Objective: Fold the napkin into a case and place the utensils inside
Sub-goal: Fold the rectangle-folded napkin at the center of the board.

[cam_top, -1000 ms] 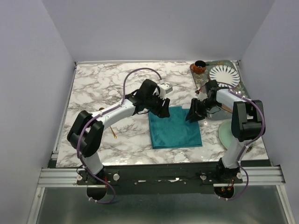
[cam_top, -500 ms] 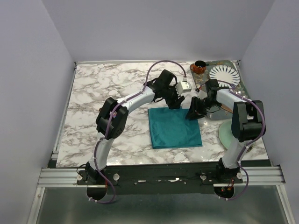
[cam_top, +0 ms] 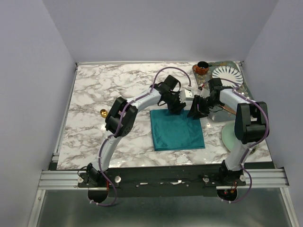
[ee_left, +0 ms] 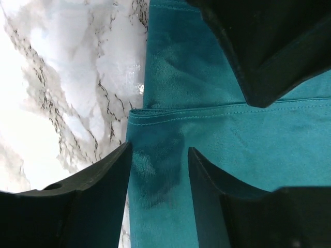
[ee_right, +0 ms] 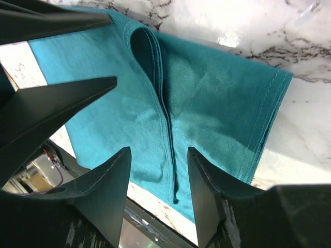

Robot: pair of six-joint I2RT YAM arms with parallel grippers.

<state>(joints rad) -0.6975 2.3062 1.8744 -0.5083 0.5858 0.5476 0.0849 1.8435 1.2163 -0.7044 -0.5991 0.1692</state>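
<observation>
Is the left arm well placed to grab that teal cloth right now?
Probably yes: the left gripper hangs open right at the napkin's far edge, with nothing showing between its fingers and the cloth.

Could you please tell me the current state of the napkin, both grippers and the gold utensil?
napkin: folded in layers, lying flat
left gripper: open, above the napkin's edge
right gripper: open, above a raised fold
gold utensil: lying loose, apart from the napkin
</observation>
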